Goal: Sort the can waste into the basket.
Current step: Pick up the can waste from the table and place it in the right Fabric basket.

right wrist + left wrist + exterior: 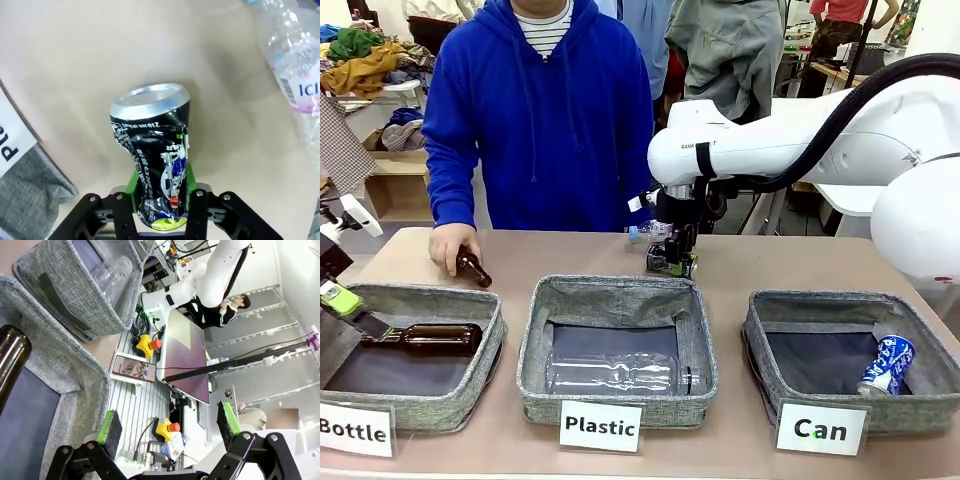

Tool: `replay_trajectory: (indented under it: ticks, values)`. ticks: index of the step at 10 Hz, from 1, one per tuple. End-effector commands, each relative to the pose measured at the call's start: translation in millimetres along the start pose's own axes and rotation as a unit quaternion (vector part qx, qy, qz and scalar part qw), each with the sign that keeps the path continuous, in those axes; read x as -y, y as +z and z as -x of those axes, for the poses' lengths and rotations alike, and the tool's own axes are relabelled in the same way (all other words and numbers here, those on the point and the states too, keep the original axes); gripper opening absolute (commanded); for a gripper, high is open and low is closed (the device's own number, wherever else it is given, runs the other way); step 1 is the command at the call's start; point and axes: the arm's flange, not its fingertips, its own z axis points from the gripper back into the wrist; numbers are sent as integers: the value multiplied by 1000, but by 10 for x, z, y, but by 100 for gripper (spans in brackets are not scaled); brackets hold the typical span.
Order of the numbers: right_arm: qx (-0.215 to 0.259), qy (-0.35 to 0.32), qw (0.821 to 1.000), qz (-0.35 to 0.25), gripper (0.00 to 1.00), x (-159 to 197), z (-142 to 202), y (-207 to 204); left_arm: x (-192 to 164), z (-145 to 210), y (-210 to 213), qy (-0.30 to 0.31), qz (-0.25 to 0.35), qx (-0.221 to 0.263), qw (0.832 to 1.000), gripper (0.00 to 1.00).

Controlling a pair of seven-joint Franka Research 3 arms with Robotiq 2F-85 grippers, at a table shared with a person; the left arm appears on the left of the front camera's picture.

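Note:
A dented black can point(152, 160) with coloured print and a silver top sits between the green pads of my right gripper point(160, 187), which is shut on it. This gripper point(672, 262) is low over the table, just behind the middle bin. A blue can with white pattern point(888, 364) lies in the basket point(920, 408) carded "Can" at the right. My left gripper point(167, 426) is open with nothing between its pads. It hangs at the far left point(345, 305) over the "Bottle" bin.
A clear plastic bottle point(292, 65) lies on the table beside the black can. The "Plastic" bin point(535, 370) holds a clear bottle, and the "Bottle" bin point(490, 345) holds a brown one point(430, 337). The person's hand point(448, 243) rests on another brown bottle point(473, 268).

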Motion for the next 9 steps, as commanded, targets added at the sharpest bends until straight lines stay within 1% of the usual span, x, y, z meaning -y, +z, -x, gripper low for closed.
replay_trajectory:
  ticks: [1, 2, 3, 4, 5, 6, 7, 9]
  values:
    - [-32, 51, 998, 6, 0, -95, 343, 400, 17, 33, -14, -10, 1, -2, 1000, 100]
    - [-50, 103, 993, -5, 0, -232, 776, 734, 17, 33, -14, -10, 1, -2, 1000, 100]
    - [-54, 129, 990, 11, 0, -378, 1188, 1013, 17, 33, -14, -10, 1, -2, 1000, 100]
    - [-51, 152, 987, 4, 0, -485, 1530, 1229, 17, 33, -14, -10, 1, -2, 1000, 100]
    - [-55, 193, 980, -5, 0, -622, 1806, 1350, 17, 33, -14, -10, 1, -2, 1000, 100]
    - [-58, 238, 969, -14, 0, -776, 2062, 1394, 17, 33, -14, -10, 1, -2, 1000, 100]
    - [-57, 282, 957, -25, 0, -926, 2271, 1343, 17, 33, -14, -10, 1, -2, 1000, 100]
    - [-53, 341, 938, -1, 0, -1238, 2625, 1073, 17, 33, -14, -10, 1, -2, 1000, 100]
